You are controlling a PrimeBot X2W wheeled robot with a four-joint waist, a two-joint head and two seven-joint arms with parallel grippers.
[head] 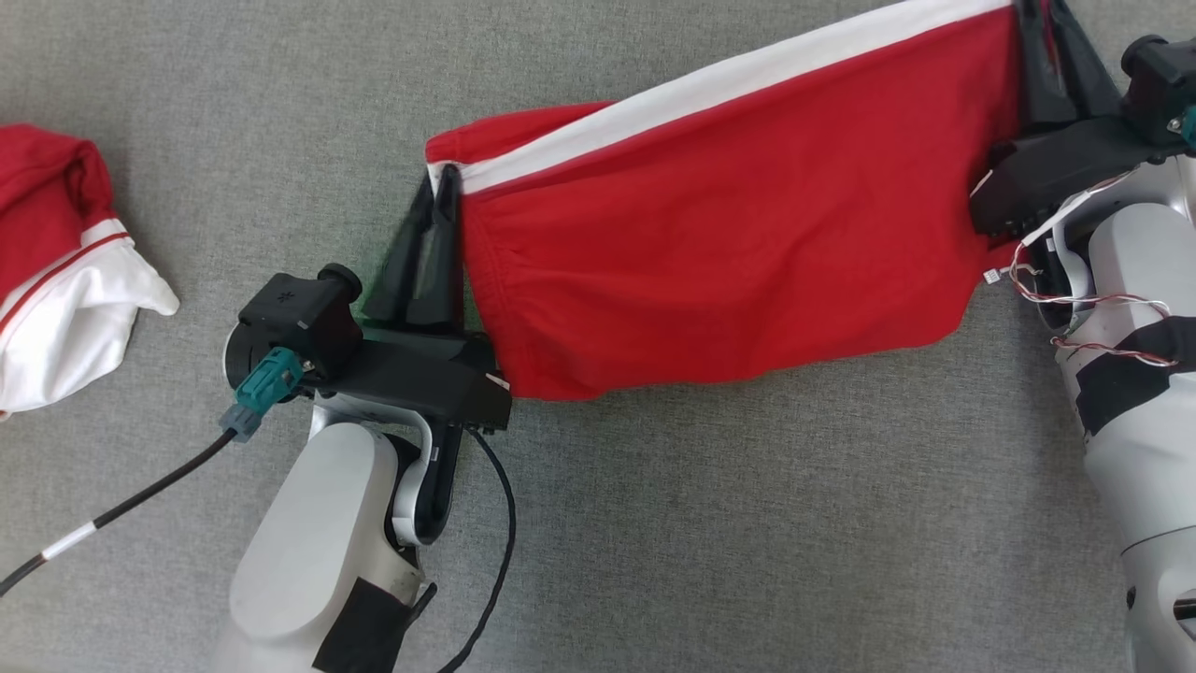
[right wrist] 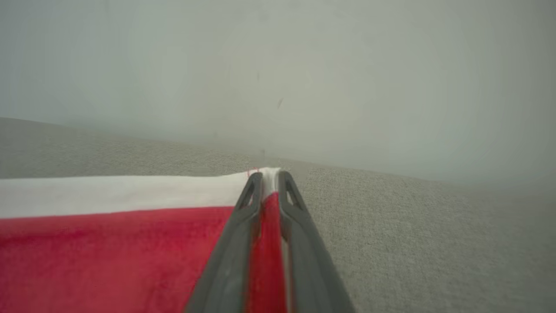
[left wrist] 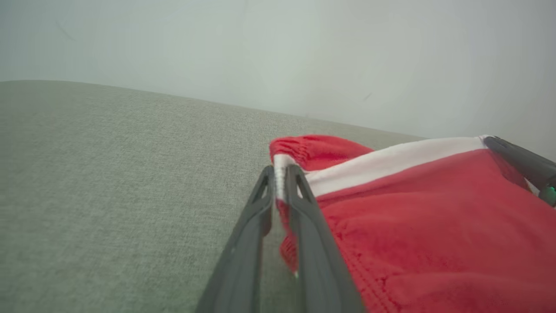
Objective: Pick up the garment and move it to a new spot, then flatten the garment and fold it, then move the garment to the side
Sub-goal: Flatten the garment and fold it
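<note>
The red garment (head: 729,243) is stretched wide between the two grippers over the grey woven table (head: 654,523), with a white band (head: 738,79) running along its far edge. In the head view it spans from the centre to the upper right, and its near edge sags in a loose curve. I cannot tell whether that edge touches the table.

The left gripper (head: 444,178) holds the garment's left end. In the left wrist view its jaws are clamped on the fabric where the white band meets a gathered red hem (left wrist: 312,148), and the cloth is pinched thin between the left gripper's (left wrist: 280,171) two dark fingers. The right gripper (head: 1039,19) holds the opposite end at the top right corner of the head view. In the right wrist view its jaws are closed on a fold of red and white fabric at the right gripper's (right wrist: 269,176) tips.

A second red and white garment (head: 56,271) lies crumpled at the left edge of the table, well apart from the stretched one. A black cable (head: 121,509) with a teal plug (head: 266,388) trails from the left wrist.
</note>
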